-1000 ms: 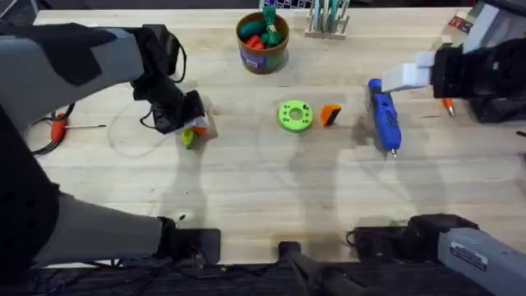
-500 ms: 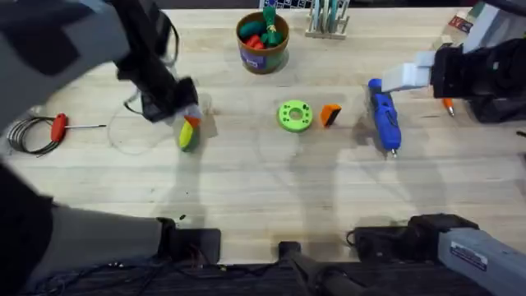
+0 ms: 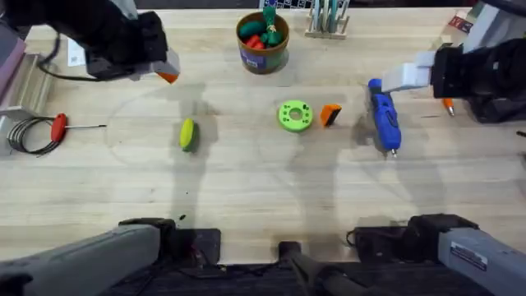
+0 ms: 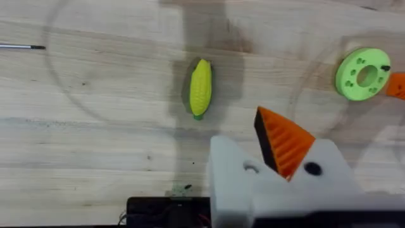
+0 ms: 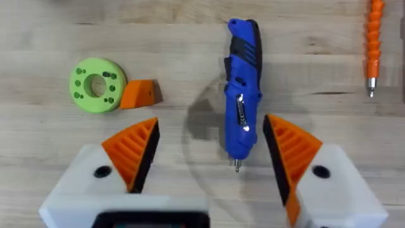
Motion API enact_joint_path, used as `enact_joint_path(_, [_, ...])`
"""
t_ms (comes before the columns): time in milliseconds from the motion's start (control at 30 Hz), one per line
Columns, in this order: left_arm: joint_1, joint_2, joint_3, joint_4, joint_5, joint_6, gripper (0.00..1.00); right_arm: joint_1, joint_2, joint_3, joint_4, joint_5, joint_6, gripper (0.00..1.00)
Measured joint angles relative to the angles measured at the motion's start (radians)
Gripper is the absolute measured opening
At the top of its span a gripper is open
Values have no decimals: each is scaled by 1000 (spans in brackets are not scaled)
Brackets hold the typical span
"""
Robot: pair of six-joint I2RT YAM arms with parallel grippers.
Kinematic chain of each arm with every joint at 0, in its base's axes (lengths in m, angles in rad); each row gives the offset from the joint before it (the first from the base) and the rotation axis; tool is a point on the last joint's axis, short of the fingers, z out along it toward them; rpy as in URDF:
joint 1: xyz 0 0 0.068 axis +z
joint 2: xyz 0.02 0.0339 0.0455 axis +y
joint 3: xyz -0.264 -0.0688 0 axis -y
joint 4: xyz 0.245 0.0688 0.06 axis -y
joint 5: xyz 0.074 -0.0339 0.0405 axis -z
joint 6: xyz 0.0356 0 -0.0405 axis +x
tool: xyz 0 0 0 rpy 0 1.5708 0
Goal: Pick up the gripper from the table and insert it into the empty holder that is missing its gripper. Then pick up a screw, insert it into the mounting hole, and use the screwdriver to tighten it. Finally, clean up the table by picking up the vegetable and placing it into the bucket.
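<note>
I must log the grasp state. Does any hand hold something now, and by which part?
Nothing is held. The right hand is open above the screwdriver, not touching it. The left hand has one orange finger only; the vegetable lies free on the table.

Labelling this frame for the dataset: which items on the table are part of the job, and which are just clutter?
Job:
orange finger
left hand's holder, one finger missing
blue screwdriver
corn-like vegetable
bucket

Lying about:
green disc
red-handled screwdriver
orange pen
rack
</note>
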Motion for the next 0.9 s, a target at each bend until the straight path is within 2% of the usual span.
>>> enact_joint_path(267, [0,-29,7,-6,-2,17,22,0,0,0,0,0,0,992])
enact_joint_path(467, [0,-29,7,-4,-5,20,928,0,0,0,0,0,0,994])
enact_joint_path(500, [0,-29,7,-3,-5,20,968,0,0,0,0,0,0,993])
enact_joint_path(900, [0,-29,7,-3,-5,21,986,0,0,0,0,0,0,991])
